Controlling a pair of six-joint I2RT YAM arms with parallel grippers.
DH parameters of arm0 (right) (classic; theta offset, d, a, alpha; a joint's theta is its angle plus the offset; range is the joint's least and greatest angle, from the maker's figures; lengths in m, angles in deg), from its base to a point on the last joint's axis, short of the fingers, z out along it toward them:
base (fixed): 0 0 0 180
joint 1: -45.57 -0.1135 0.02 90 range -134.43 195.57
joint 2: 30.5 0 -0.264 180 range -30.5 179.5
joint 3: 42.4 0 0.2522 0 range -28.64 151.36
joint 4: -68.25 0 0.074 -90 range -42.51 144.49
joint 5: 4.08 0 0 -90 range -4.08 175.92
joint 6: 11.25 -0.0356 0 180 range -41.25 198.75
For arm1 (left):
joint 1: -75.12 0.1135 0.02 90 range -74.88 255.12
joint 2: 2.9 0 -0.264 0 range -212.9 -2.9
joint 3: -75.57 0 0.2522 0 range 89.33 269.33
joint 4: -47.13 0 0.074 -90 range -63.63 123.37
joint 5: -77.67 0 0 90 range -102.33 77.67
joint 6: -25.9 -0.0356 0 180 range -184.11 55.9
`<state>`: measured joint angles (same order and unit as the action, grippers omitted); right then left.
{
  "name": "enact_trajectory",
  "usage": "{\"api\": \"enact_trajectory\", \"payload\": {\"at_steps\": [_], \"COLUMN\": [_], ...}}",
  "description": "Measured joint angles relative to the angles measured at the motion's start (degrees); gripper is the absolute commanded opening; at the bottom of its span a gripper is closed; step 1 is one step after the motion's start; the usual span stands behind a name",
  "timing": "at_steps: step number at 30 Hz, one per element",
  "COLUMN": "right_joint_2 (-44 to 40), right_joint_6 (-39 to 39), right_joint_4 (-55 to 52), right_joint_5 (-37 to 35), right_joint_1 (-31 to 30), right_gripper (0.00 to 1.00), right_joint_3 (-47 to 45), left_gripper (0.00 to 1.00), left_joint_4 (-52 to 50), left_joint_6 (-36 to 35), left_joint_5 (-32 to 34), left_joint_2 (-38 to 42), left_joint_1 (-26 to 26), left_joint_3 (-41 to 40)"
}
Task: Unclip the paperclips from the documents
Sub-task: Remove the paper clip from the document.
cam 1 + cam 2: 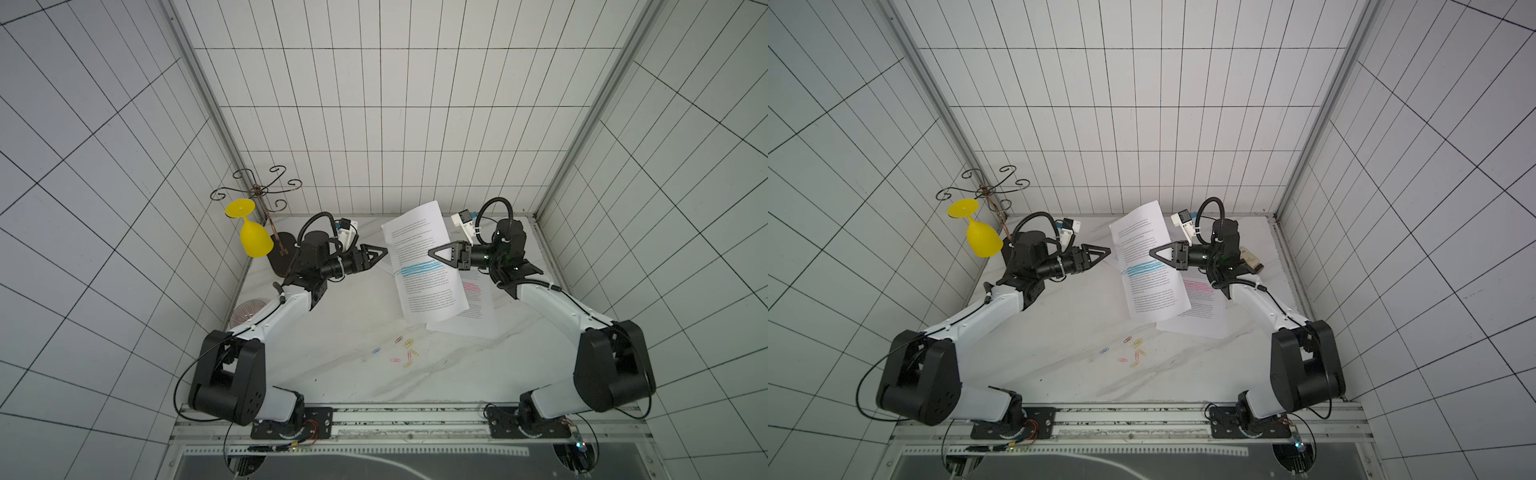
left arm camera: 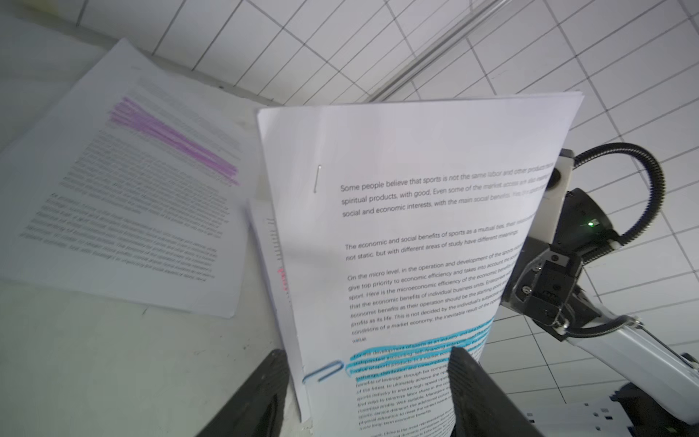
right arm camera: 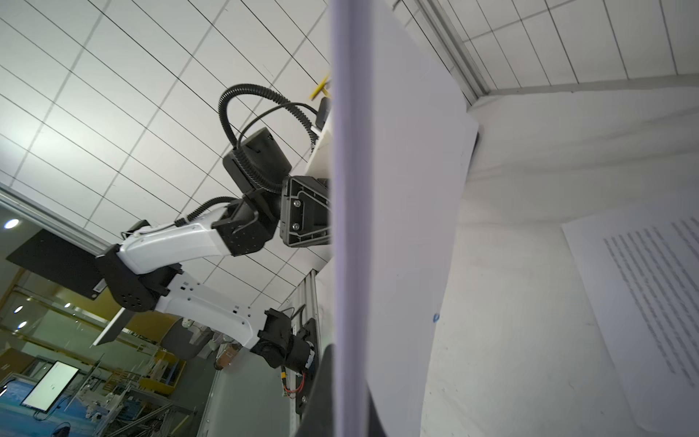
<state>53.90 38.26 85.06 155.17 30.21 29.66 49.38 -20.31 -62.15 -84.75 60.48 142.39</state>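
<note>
PROGRESS: well along, judging by roughly 7 loose paperclips (image 1: pixel 405 351) lying on table (image 1: pixel 332 332) | right gripper (image 1: pixel 436 254) pinching blue-banded document (image 1: pixel 419 232), holding it raised over pink-banded document (image 1: pixel 473 307) | left gripper (image 2: pixel 367 352) gaping wide, empty, flanking blue paperclip (image 2: pixel 323 372) | LEFT: that 1 clip gripping the page edge | purple-banded document (image 2: pixel 143 181) lying flat, showing no clip
</note>
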Motion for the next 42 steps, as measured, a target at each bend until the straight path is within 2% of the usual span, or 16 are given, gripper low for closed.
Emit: {"api": "enact_trajectory", "payload": {"at_steps": [4, 9, 10, 11, 18, 23, 28, 30, 32, 34, 36, 38, 42], "right_joint_2": [-0.76, -0.79, -0.79, -0.83, -1.18, -1.09, 0.0, 0.72, 1.27, 1.38, 1.36, 1.36, 1.25], "right_joint_6": [-12.15, -19.52, -20.33, -20.92, -22.97, -23.15, -23.04, -22.91, -22.88, -22.84, -22.58, -22.23, -20.94], "right_joint_4": [17.42, 26.82, 27.76, 28.33, 30.75, 31.63, 31.93, 31.95, 31.93, 31.89, 31.95, 31.8, 31.08], "right_joint_5": [1.68, 4.02, 4.46, 4.83, 6.19, 6.19, 5.77, 5.51, 5.11, 4.81, 4.74, 4.68, 4.52], "right_joint_1": [-0.44, -1.62, -1.92, -2.12, -3.3, -3.45, -3.45, -3.43, -3.39, -3.28, -2.97, -2.67, -1.84], "right_gripper": [0.0, 0.0, 0.0, 0.0, 0.0, 0.0, 0.0, 0.0, 0.0, 0.0, 0.0, 0.0, 0.0], "right_joint_3": [-0.85, -0.85, -0.85, -0.85, -0.85, -0.85, -0.83, -0.81, -0.81, -0.81, -0.81, -0.81, -0.83], "left_gripper": [0.76, 0.79, 0.95, 0.97, 0.97, 0.94, 0.81, 0.64, 0.59, 0.46, 0.43, 0.36, 0.36], "left_joint_4": [8.11, 8.63, 8.79, 9.14, 10.51, 13.84, 15.93, 16.13, 16.46, 16.22, 15.82, 14.93, 12.09], "left_joint_6": [4.44, 4.46, 4.57, 4.7, 5.14, 7.41, 9.49, 10.03, 10.01, 10.03, 9.79, 9.42, 7.72], "left_joint_5": [-5.79, -8.48, -8.72, -8.92, -10.93, -13.11, -13.92, -14.14, -14.29, -14.32, -14.36, -14.38, -14.49], "left_joint_2": [0.02, 0.94, 1.25, 1.46, 2.1, 2.1, 2.99, 3.63, 4.13, 4.46, 4.55, 4.57, 4.83], "left_joint_1": [0.02, 0.11, 0.11, 0.11, -0.9, -2.38, -2.73, -2.71, -2.49, -2.23, -1.95, -1.68, -1.38], "left_joint_3": [0.61, -0.98, -1.57, -2.03, -2.71, -4.83, -7.04, -7.5, -7.85, -8.04, -8.11, -8.11, -8.11]}}
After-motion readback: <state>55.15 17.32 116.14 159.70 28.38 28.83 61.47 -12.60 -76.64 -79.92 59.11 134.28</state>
